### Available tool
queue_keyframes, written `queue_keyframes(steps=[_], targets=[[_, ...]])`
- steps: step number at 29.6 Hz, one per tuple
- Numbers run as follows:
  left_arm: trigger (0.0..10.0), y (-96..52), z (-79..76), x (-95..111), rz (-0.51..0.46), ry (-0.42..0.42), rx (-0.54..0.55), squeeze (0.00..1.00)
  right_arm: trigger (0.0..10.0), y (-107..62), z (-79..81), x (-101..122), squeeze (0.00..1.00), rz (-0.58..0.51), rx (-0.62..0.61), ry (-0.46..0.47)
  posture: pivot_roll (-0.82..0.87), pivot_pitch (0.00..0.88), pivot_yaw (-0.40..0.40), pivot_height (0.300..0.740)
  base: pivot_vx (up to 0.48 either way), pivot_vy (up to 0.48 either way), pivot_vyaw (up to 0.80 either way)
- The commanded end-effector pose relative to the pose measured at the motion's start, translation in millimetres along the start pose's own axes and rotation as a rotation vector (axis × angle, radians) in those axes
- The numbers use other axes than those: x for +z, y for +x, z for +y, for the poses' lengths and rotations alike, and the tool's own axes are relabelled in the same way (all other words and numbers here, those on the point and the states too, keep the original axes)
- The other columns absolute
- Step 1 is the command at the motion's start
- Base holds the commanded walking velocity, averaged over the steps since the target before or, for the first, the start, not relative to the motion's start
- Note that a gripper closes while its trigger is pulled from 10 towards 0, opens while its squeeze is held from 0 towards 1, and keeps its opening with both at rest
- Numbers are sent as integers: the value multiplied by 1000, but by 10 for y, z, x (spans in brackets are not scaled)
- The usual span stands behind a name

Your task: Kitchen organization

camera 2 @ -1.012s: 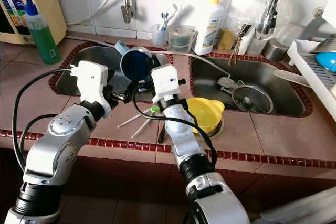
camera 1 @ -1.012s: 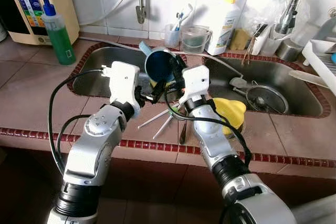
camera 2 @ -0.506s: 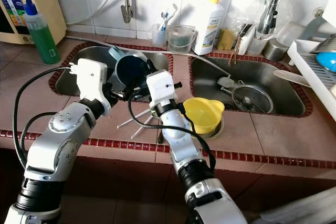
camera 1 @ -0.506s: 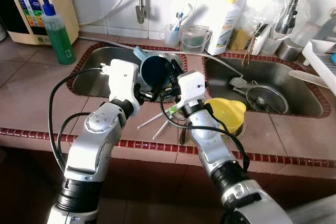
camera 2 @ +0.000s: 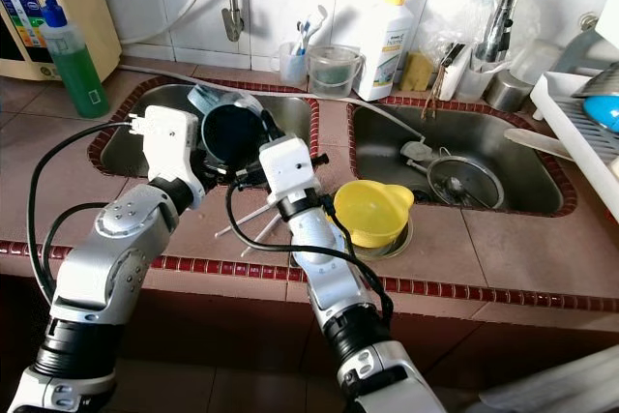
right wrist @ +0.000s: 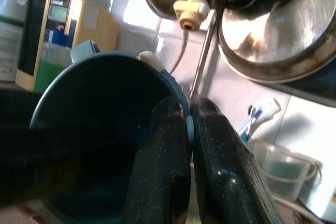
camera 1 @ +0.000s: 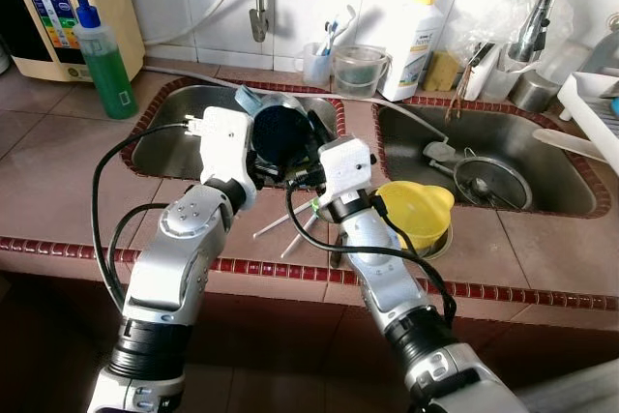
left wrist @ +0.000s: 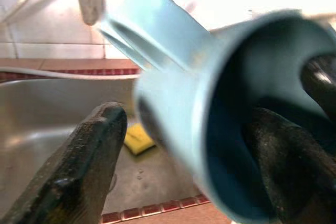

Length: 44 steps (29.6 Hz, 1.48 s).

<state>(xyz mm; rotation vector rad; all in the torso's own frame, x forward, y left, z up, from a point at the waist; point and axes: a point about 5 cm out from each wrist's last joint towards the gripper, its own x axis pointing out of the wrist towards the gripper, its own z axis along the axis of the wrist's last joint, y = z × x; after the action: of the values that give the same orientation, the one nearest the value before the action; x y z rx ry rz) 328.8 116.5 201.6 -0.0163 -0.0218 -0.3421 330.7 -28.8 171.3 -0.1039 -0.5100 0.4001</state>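
Right hand (camera 1: 308, 163): its two black fingers (right wrist: 173, 156) are pinched onto the rim of the blue cup (camera 1: 281, 132), one inside the wall and one outside.
Left hand (camera 1: 259, 169): from where I stand it sits just under and beside the cup; in its wrist view one finger (left wrist: 79, 171) stands apart from the cup wall with a gap, so I take it as spread and not yet gripping.
Blue cup: held up in the air, tipped so its dark mouth faces the robot, over the near edge of the left sink (camera 1: 184, 118), handle (left wrist: 147, 35) pointing up and away.
Handling: looks like a stiff plastic mug, light and not fragile, but a thin rim pinch could let it swing or slip if wet.
Where to hold: the rim wall works; closing across the body or around the handle would seem steadier.
Nearby: yellow funnel-like bowl (camera 1: 416, 208) on the tabletop in front of the right sink's left end, loose straws (camera 1: 280, 221) lying beside it, green soap bottle (camera 1: 102, 65) well off to the left.
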Motion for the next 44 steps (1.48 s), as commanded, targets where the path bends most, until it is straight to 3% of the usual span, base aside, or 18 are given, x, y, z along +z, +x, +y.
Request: queue_keyframes(steps=[1,2,3,5,6,7,44], targets=[[4314,24,11,49,-7,1,1,0,10000,2,-9,47,0,-21,5,-7,-31,30,-55,740,0,0,0],[4314,24,15,50,-6,4,3,0,10000,-4,-11,41,0,-18,4,-7,-31,30,-55,740,0,0,0],[5216,26,29,49,-4,8,10,0,10000,-21,-16,31,0,-14,3,-10,-31,30,-55,740,0,0,0],[4941,32,28,51,-9,4,0,0,10000,-33,-20,35,0,-15,2,-12,-31,30,-55,740,0,0,0],[3255,33,35,47,-5,8,5,0,10000,-37,-20,38,0,-16,2,-14,-31,30,-55,740,0,0,0],[0,33,39,46,-7,5,6,0,10000,-40,-20,42,0,-17,2,-14,-31,30,-55,740,0,0,0],[0,1,71,18,-5,74,34,0,10000,-116,-97,117,0,-9,-57,3,-32,18,-61,740,0,0,0]])
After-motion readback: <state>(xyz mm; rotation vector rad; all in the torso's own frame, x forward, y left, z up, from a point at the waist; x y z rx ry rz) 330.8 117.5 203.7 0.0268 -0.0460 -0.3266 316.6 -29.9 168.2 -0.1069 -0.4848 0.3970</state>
